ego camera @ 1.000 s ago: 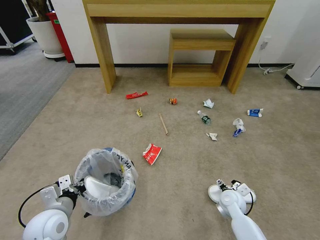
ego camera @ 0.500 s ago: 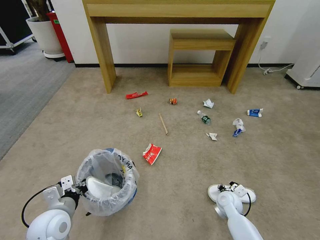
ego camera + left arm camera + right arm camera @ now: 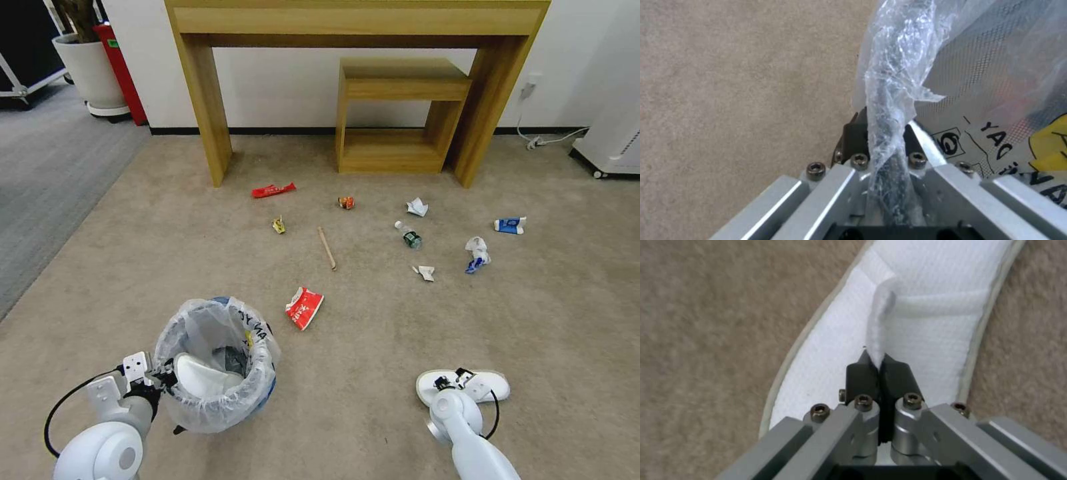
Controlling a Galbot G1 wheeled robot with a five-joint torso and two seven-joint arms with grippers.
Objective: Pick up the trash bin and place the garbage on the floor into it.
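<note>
The left pincer [image 3: 160,381] is clamped on the bag-covered rim of the small round blue trash bin lined with a crinkly translucent whitish plastic bag [image 3: 217,363]; the bin stands roughly upright, its mouth opening upward, with a flat white slipper [image 3: 200,377] lying inside it just beyond the pincer. In the left wrist view the black fingertips [image 3: 856,133] pinch a twisted fold of the bag [image 3: 891,86] between them. The right pincer [image 3: 448,381] is closed on the strap of a second white cloth slipper [image 3: 490,385] that lies flat on the tan-beige short-pile carpet floor [image 3: 560,320], its long axis running across the head view; in the right wrist view the dark fingertips [image 3: 862,375] grip the raised white strap [image 3: 880,326]. Ahead of both pincers the garbage lies scattered: a crumpled red-and-white wrapper [image 3: 304,308] just beyond the bin, a thin wooden stick [image 3: 327,248] pointing away from the robot, a long red wrapper [image 3: 273,191], a small green-labelled plastic bottle [image 3: 408,235], and a blue-and-white packet [image 3: 510,225] far ahead of the right pincer. Behind the litter a light wooden desk frame [image 3: 207,100] stands against a white wall [image 3: 280,87].
</note>
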